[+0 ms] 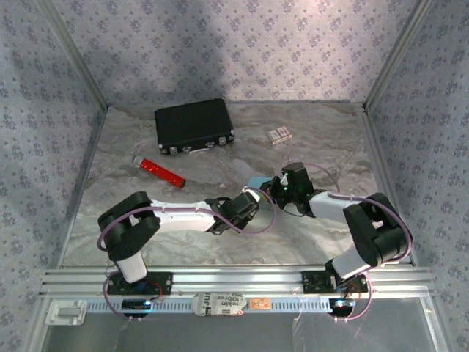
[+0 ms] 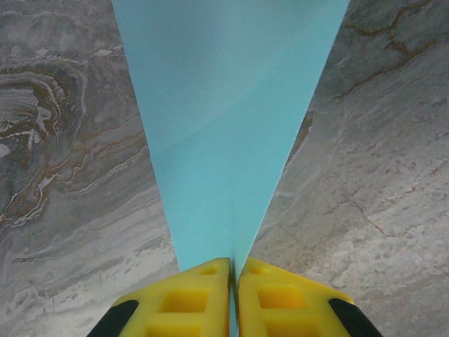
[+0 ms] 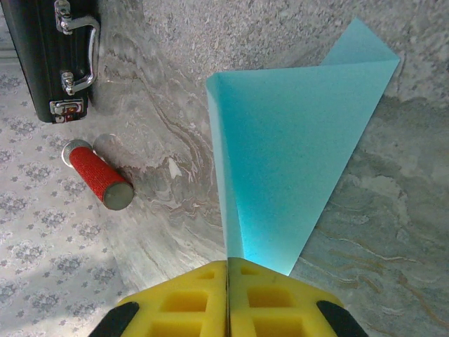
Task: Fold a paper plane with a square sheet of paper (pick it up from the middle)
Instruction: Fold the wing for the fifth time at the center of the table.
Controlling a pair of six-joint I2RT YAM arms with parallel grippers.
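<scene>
Nearest the arm bases, the left gripper (image 2: 233, 274) is seen pinched tight on the cyan-blue paper (image 2: 224, 112), with a sliver of it caught between the yellow fingers (image 2: 182, 302); the right gripper (image 3: 228, 270) is likewise clamped on a narrow end of the same paper; the paper's been folded into a tapering wedge and is held between the two around the middle of the marbled desk (image 1: 183, 246); a faint crease can be made out across it in the left wrist view; further back and left, a red tube (image 1: 163, 171) is laid on its side; at the far end a black case (image 1: 194, 126) is parked, with a small patterned box (image 1: 278, 135) off to its right, well apart.
</scene>
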